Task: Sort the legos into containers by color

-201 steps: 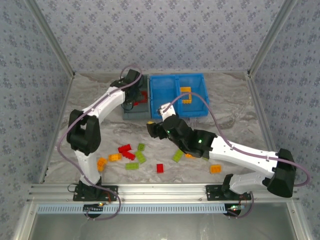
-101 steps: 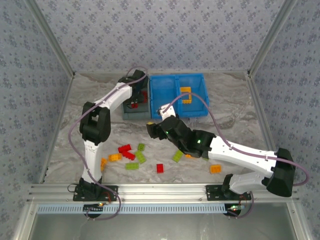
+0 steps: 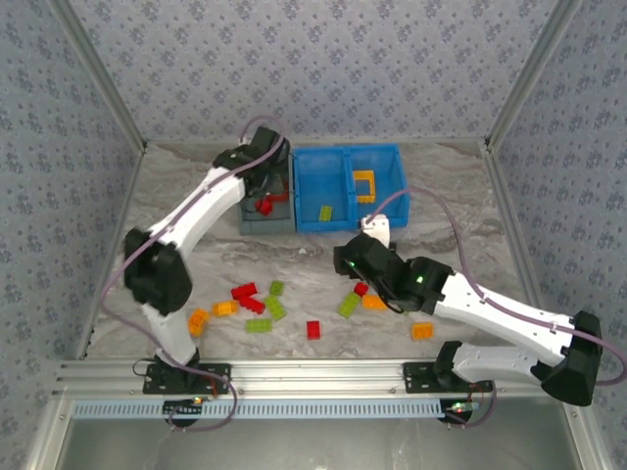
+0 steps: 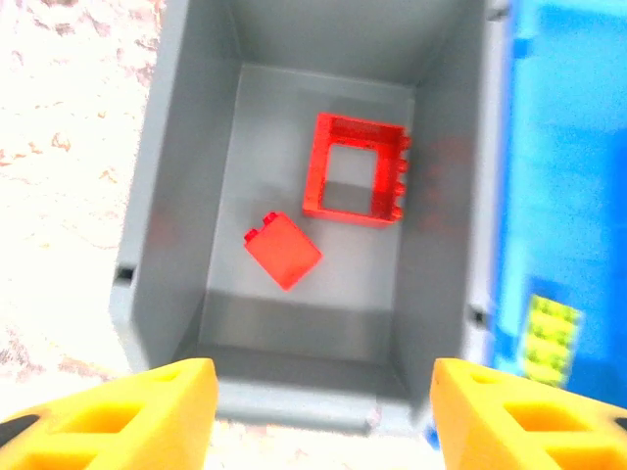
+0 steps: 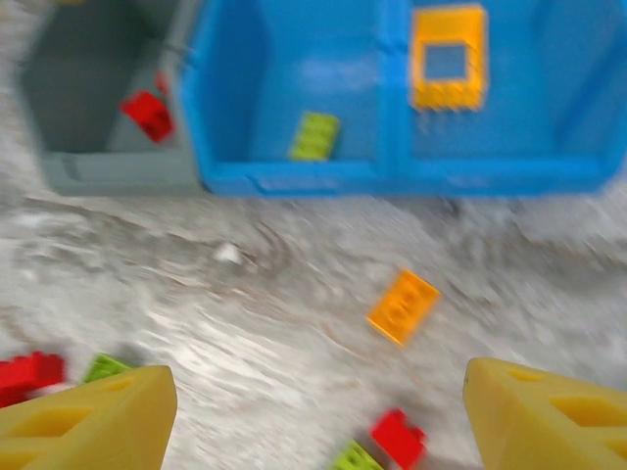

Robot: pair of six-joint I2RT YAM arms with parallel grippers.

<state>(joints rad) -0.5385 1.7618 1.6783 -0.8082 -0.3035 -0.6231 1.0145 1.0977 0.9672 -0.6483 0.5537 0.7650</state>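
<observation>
The left gripper point(image 4: 318, 416) hangs over the small grey plastic bin point(image 4: 176, 196). Its yellow fingers point(image 4: 127, 406) are wide apart with nothing between them. Inside the grey bin lie a red square frame piece point(image 4: 315, 166) and a small red brick point(image 4: 282, 251), a little apart. The bright blue double bin point(image 3: 348, 227) sits right beside the grey one on the marbled bench point(image 3: 460, 215). Its left side holds a lime green brick point(image 5: 313, 135). Its right side holds an orange square frame point(image 5: 448, 56). The right gripper point(image 5: 318, 421) is open too and holds nothing. It is over the bench near the blue bin. More loose bricks point(image 3: 245, 291) in red, orange and green lie on the bench, one of them a flat orange brick point(image 5: 403, 306).
</observation>
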